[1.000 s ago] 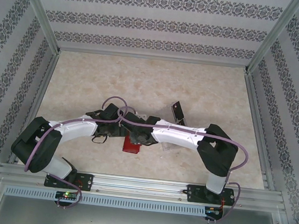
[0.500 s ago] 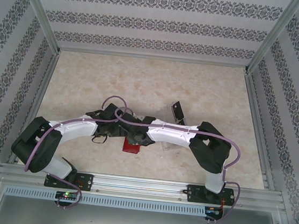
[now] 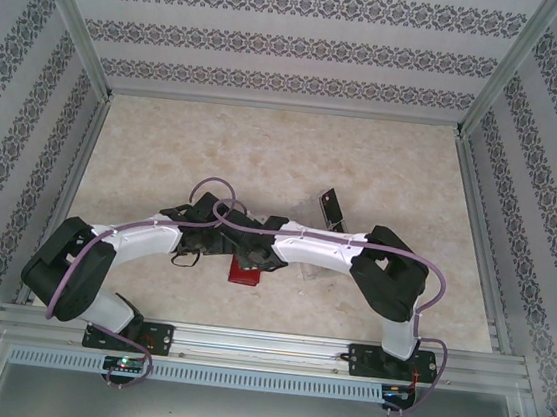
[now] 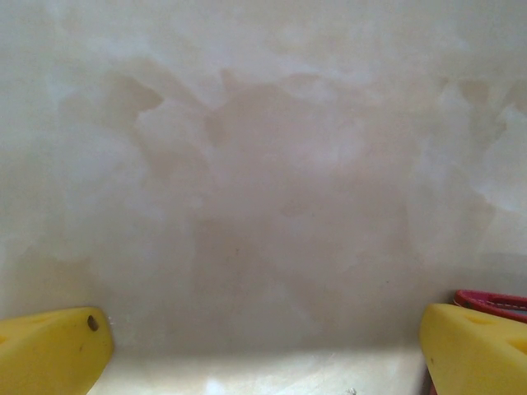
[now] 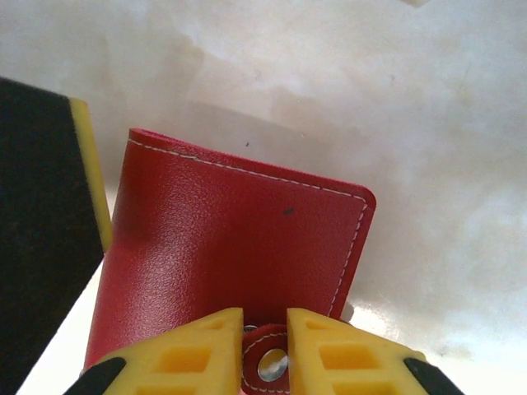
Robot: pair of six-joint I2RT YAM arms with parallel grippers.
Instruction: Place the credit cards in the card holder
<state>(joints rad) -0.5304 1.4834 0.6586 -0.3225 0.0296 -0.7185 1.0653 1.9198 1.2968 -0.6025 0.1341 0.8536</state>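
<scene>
The card holder [image 5: 230,239], a red folded wallet with white stitching, lies closed on the table, and in the top view it [image 3: 244,274] shows just below the two wrists. My right gripper [image 5: 265,329] has its yellow fingers pressed on either side of the wallet's snap tab [image 5: 272,362]. My left gripper [image 4: 268,329] is open wide over bare table, and the wallet's red edge [image 4: 494,299] peeks out beside its right finger [image 4: 473,350]. One dark credit card [image 3: 332,208] stands tilted behind the right arm.
A black and yellow finger of the left gripper [image 5: 45,230] stands close against the wallet's left edge. The two wrists crowd together at the table's near middle [image 3: 230,238]. Patterned walls and metal rails enclose the pale tabletop [image 3: 265,147].
The right arm has shifted slightly left and lower, and its jaws have narrowed onto the snap tab. The left arm has stayed still with its jaws wide.
</scene>
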